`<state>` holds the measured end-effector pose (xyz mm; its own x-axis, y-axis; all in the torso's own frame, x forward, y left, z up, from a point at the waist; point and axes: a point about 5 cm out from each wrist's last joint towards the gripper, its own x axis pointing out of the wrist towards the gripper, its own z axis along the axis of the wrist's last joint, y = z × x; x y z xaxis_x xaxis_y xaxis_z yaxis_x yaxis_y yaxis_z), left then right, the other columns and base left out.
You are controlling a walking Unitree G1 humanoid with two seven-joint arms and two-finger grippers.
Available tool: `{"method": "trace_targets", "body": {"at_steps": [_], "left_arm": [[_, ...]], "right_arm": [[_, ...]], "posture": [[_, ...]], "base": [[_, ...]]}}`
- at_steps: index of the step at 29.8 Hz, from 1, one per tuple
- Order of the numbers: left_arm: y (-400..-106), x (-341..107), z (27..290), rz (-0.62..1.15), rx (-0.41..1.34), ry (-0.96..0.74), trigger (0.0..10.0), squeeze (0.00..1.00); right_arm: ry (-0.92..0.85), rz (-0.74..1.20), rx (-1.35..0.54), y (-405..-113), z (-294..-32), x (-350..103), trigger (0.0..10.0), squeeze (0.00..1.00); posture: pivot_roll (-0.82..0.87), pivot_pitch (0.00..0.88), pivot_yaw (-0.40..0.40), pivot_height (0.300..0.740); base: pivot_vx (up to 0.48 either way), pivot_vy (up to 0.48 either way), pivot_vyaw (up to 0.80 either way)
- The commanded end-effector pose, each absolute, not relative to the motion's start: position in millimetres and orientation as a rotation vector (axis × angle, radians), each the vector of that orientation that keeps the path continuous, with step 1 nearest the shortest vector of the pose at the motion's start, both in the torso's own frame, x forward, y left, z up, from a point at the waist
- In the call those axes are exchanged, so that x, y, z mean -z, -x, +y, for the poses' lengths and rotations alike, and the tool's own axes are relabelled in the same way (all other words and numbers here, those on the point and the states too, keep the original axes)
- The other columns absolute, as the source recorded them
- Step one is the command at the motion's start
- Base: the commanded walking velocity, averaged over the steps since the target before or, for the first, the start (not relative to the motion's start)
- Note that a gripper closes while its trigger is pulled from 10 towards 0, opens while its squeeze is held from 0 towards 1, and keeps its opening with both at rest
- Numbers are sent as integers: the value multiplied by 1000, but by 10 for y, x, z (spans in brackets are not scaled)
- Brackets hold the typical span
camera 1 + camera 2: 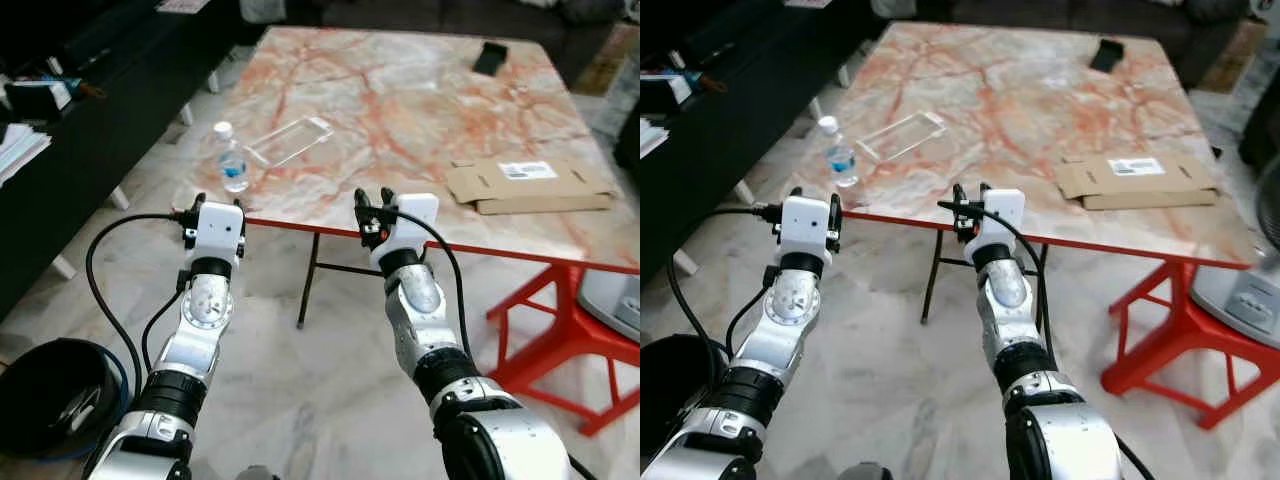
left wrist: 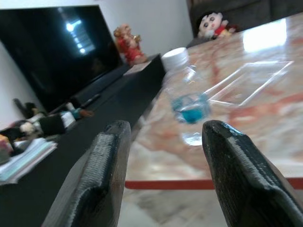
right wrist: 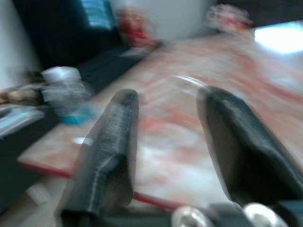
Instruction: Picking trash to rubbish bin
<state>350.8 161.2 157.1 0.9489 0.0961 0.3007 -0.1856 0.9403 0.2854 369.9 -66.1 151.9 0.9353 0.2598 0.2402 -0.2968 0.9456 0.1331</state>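
We hold both arms up at the table (image 1: 420, 90) edge. Bottle (image 1: 231, 160) stands near the corner, just ahead of our L gripper (image 1: 193, 207), fingers spread & lined up on it, prob. for the grab. R gripper (image 1: 373, 198) also spread, empty. Bin (image 1: 50, 395) on floor, left.

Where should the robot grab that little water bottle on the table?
Probably around its clear middle, at the blue label, coming in level from the near table edge. The water bottle stands upright by that edge, and the left gripper already faces it with jaws open wider than the bottle.
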Motion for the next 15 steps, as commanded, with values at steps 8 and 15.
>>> {"method": "trace_targets", "body": {"at_steps": [8,15], "left_arm": [[-3516,-1652,1538,-315,-127,-293,10000,0],[-3516,-1665,1535,-317,-125,-293,10000,0]], "right_arm": [[-203,-243,-261,-3719,-712,-1577,10000,0],[-217,-248,-271,-3719,-699,-1593,10000,0]], "posture": [[126,99,-4,740],[126,96,-5,740]], "base": [[345,0,0],[346,0,-198]]}}
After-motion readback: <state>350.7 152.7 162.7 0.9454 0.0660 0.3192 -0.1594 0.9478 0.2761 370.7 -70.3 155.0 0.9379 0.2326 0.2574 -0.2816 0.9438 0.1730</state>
